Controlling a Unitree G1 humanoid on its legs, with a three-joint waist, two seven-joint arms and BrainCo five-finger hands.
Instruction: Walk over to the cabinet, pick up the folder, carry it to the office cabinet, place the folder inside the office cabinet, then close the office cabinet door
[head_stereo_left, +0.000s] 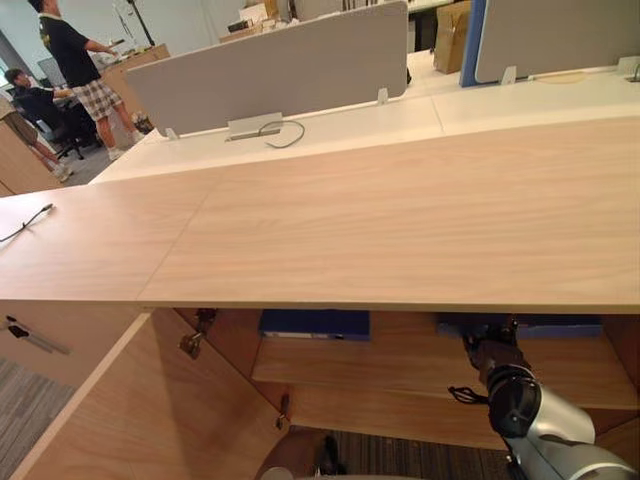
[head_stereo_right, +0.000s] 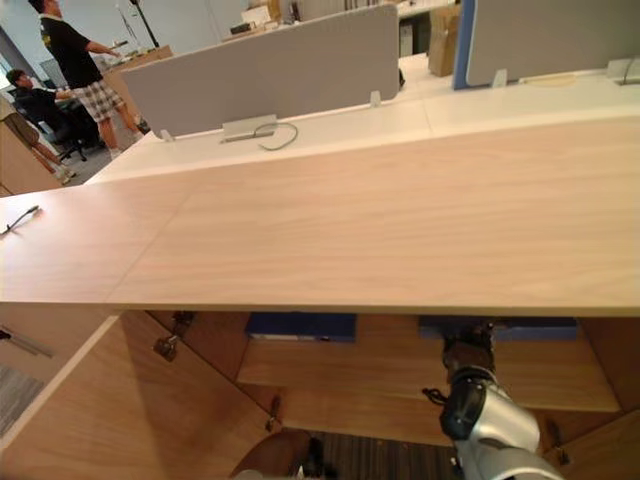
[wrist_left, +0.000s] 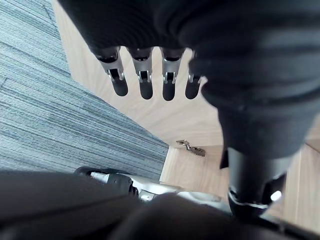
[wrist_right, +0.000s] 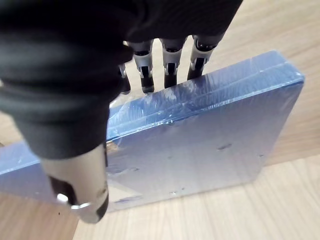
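Your left robot hand (wrist_left: 144, 75) hangs empty, fingers straight, by the open door (head_stereo_left: 120, 420). Further in, the right robot hand (wrist_right: 170, 62) is open at the blue folder's edge. The folder rests on the cabinet shelf (head_stereo_left: 400, 362), directly ahead of this hand, its long side across you.

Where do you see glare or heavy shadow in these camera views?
Right wrist view: white glints run along the upper edge of the plastic-wrapped blue folder. Left eye view: the wooden top is evenly lit, while the shelf beneath it lies in its shadow. Left wrist view: a small bright glint sits on the thumb of the left hand.
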